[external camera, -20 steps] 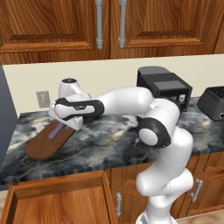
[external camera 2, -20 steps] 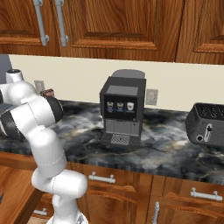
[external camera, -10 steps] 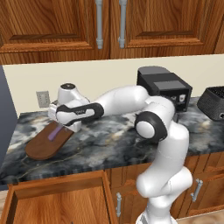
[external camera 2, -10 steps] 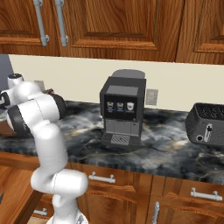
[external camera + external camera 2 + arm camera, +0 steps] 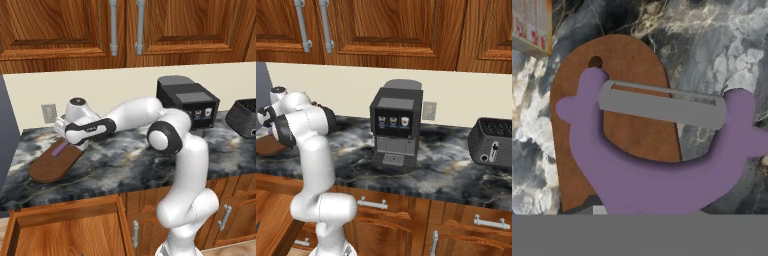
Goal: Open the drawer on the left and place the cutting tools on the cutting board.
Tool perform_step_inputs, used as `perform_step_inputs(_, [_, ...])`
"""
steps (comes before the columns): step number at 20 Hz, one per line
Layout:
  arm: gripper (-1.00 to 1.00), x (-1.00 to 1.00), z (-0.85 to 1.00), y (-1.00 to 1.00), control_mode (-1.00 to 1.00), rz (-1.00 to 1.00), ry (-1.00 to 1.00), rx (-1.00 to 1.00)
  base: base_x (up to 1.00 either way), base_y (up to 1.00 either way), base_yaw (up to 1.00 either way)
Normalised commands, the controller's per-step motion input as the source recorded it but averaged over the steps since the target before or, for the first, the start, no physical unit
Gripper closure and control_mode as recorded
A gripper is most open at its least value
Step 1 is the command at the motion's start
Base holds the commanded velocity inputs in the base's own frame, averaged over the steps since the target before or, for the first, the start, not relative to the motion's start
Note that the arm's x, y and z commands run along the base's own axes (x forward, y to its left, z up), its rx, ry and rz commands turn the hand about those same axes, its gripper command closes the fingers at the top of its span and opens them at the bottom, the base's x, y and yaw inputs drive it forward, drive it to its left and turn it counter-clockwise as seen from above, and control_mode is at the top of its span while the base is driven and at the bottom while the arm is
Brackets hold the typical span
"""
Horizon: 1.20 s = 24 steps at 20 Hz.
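Wood cabinets all round and a dark marbled worktop, with a coffee machine at the back and the cutting board lying at the left end. Down at the near left the drawer is pulled open, so I'd call that part done. The arm reaches over the board and the pincer is clenched on the purple peeler, a forked thing with a grey blade across its head. In the hand view the peeler hangs over the board's far rounded end, partly over bare stone. A purple sliver shows under the hand just above the board. I can't tell if it touches the wood yet. Left to do, as I see it: set it down, let go, then fetch the other tool. A striped tan box sits near the board's end.
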Motion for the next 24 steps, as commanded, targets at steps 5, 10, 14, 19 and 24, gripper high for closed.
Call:
perform_step_inputs(5, [1.00,0.28,-0.21,0.12,-1.00,-0.03,0.00,0.03,0.00,0.00,0.00])
perform_step_inputs(10, [1.00,0.13,-0.27,0.02,-1.00,0.00,0.00,0.03,0.00,0.00,0.00])
perform_step_inputs(14, [1.00,0.20,-0.16,0.06,-1.00,0.00,0.00,0.02,0.00,0.00,0.00])
perform_step_inputs(19, [1.00,0.28,-0.20,0.13,-1.00,0.00,0.00,0.00,0.00,0.00,0.00])
perform_step_inputs(24, [1.00,0.24,-0.18,0.23,-1.00,0.00,0.00,0.00,0.00,0.00,0.00])
